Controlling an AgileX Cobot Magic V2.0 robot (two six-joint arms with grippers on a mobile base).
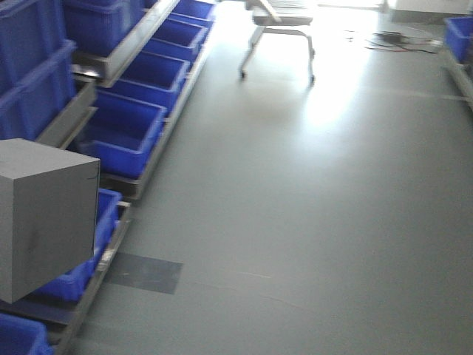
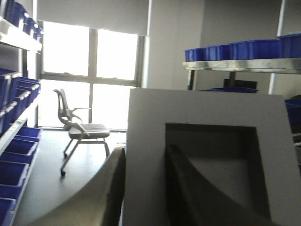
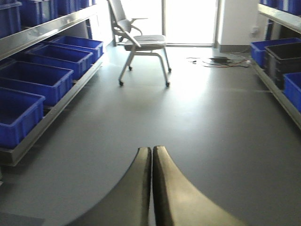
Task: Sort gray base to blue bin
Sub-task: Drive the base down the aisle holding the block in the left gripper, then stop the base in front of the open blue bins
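The gray base (image 1: 44, 214) is a matte gray block held up at the left of the front view, in front of the shelf bins. In the left wrist view it (image 2: 150, 141) fills the lower right of the frame, its square recess facing me. My left gripper (image 2: 146, 160) is shut on the base's wall, one finger (image 2: 103, 188) outside and the other finger (image 2: 197, 188) inside the recess. My right gripper (image 3: 151, 149) is shut and empty above the bare floor. Several blue bins stand on the left rack; one blue bin (image 1: 122, 133) sits just beyond the base.
A metal rack with rows of blue bins (image 1: 159, 70) runs along the left. A wheeled chair (image 1: 281, 29) stands at the far end of the aisle, with cables (image 1: 399, 41) on the floor. More blue bins (image 3: 291, 84) and a black bin (image 3: 282, 56) line the right rack.
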